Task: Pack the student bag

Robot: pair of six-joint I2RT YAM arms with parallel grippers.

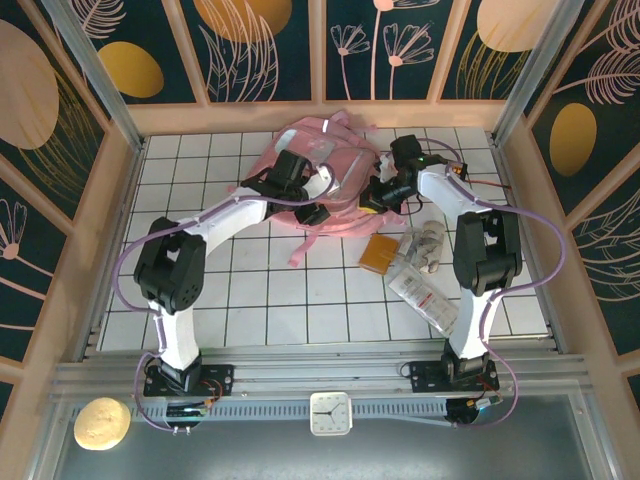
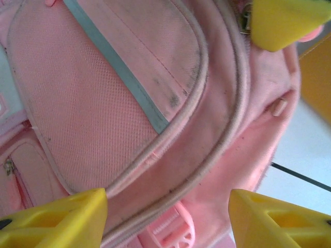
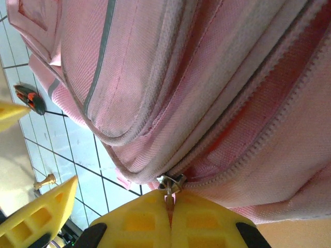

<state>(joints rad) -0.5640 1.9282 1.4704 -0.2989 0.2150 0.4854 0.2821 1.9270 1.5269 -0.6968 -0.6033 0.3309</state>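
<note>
Right jaws are clamped together on a small metal zip pull [image 3: 169,183] at the edge of the student bag [image 1: 318,165], a soft pink backpack lying at the far middle of the white tiled table [image 1: 250,290]. Left jaws stand wide apart, close over the bag's front pocket. An orange packet [image 1: 381,252] and clear plastic packs [image 1: 420,275] lie near the bag, toward the right arm.
</note>
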